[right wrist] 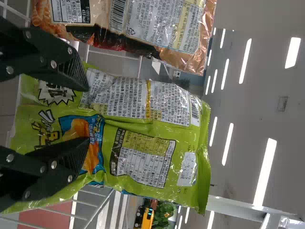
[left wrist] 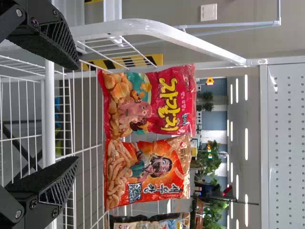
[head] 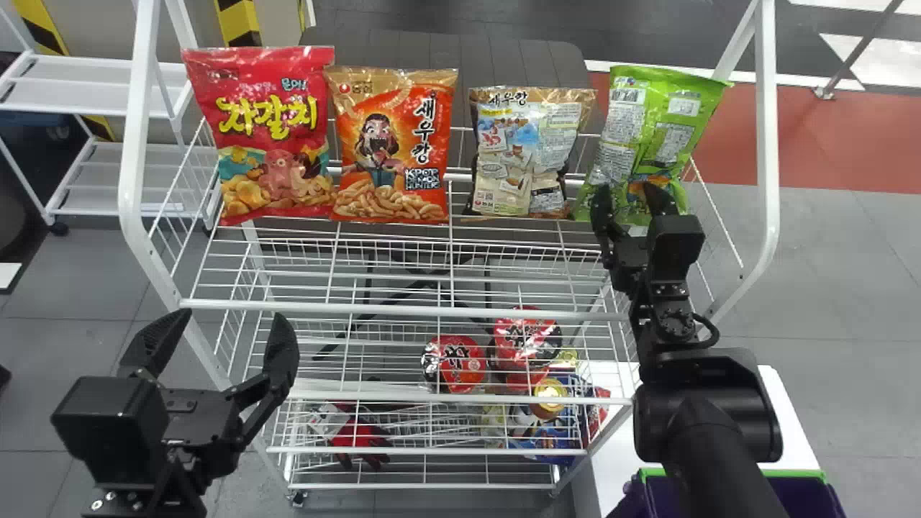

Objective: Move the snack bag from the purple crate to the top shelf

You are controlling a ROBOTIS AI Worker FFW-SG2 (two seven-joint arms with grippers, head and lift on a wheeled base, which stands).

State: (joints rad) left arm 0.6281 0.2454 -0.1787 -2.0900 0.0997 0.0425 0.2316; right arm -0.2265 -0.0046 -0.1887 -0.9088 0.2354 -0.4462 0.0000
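Note:
A green snack bag (head: 665, 137) stands on the top shelf (head: 403, 312) at its right end, leaning slightly. My right gripper (head: 630, 198) is at the bag's lower part, its two fingers apart. In the right wrist view the gripper (right wrist: 90, 115) has the green bag (right wrist: 143, 107) right behind and between its open fingers. The purple crate (head: 817, 500) with a green rim is at the bottom right, partly covered by the right arm. My left gripper (head: 229, 327) is parked open at the left, in front of the rack; the left wrist view shows this gripper (left wrist: 78, 114) too.
Left of the green bag, a red bag (head: 277, 137), an orange bag (head: 392, 144) and a brown bag (head: 525, 155) stand in a row. White posts (head: 768, 144) rise at both ends of the rack. Lower shelves hold red cup noodles (head: 455, 362) and red gloves (head: 360, 435).

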